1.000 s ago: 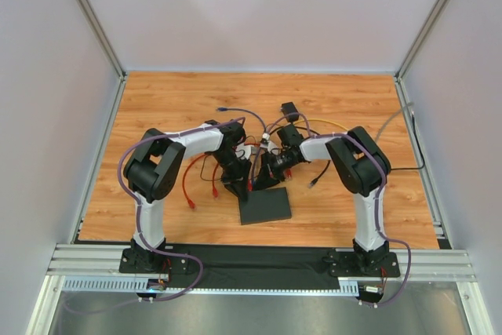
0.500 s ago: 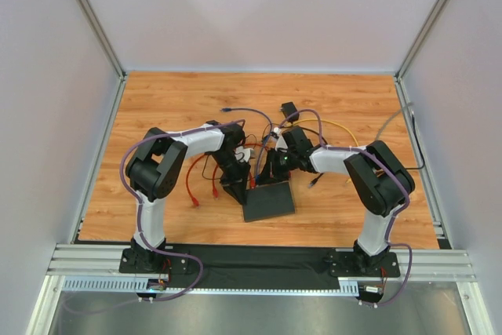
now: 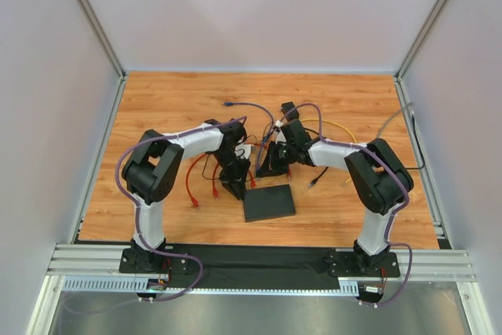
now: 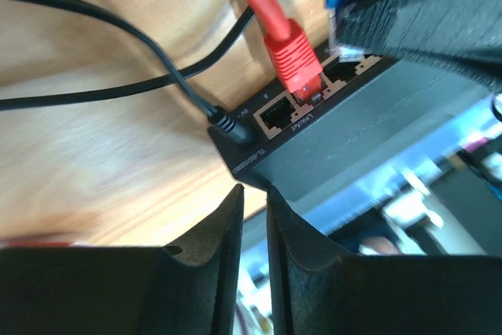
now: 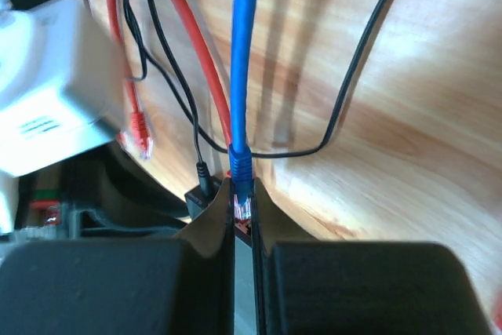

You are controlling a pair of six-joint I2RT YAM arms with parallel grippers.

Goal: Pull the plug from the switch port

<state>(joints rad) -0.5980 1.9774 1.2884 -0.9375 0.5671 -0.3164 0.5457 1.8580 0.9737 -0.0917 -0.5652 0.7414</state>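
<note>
Switch [image 3: 269, 203]: flat on the bench [image 3: 172, 100], front middle, between the two arms, socket row along its far long edge.
Left gripper [image 4: 252, 194]: low at the switch's far left corner; jaws a narrow slit apart, tips right at that corner; whether pinching it, cannot tell.
Right gripper [image 5: 243, 198]: just beyond the socket row, jaws pressed together on the blue plug [image 5: 240, 164], clear tip showing between the fingers.
Blue plug, position: held just before the socket row; in the left wrist view seemingly free of its socket, though partly hidden by a right finger.
Blue cable [image 5: 245, 45]: running straight away from the plug over the wood.
Red plug [image 4: 294, 56]: seated in the second socket from the corner; corner socket beside it empty.
Black lead [image 4: 223, 123]: plugged into the switch's far long side, right next to that corner.
Loose red cables [image 3: 190, 184]: lying on the bench left of the left gripper.
Small black cube [image 3: 290, 107]: farther back, well apart from the switch.
</note>
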